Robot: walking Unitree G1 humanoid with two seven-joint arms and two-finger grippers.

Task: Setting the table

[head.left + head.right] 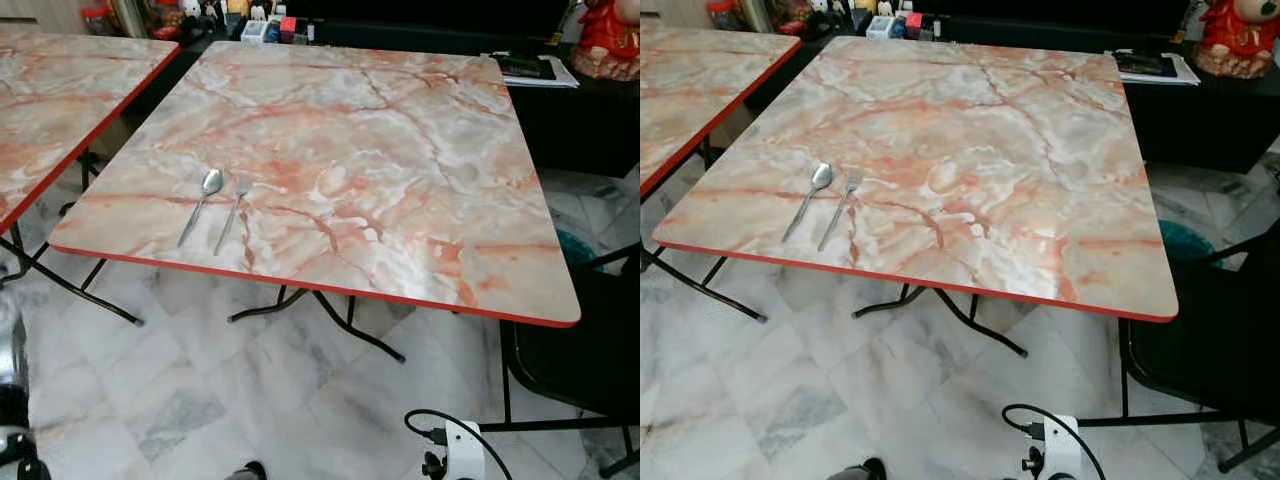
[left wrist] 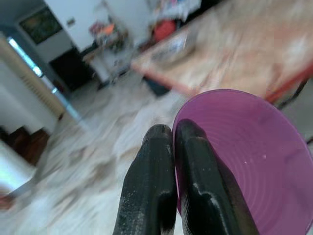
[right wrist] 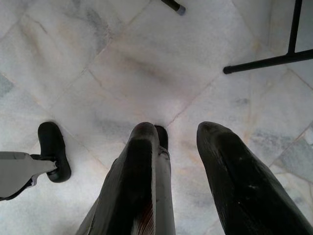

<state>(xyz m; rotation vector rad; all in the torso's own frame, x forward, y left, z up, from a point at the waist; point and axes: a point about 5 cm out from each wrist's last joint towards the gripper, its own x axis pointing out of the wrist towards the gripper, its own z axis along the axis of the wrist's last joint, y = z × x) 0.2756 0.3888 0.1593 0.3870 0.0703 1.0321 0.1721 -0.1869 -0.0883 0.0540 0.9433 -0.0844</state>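
The left gripper [image 2: 171, 147] pinches a purple bowl [image 2: 244, 161] by its rim. That thin grip could slip, and the bowl would drop to the floor [image 3: 146, 63] below. The right gripper [image 3: 181, 142] hangs with its fingers apart, holding nothing.

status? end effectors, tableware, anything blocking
Left end effector shut on purple bowl, off the table. Right end effector open, over floor. Spoon and fork side by side near table front edge. Nothing blocking.

Pink-veined marble table [image 1: 380, 150], red-edged; translucent purple bowl [image 2: 249, 156]; silver spoon [image 1: 203, 202].
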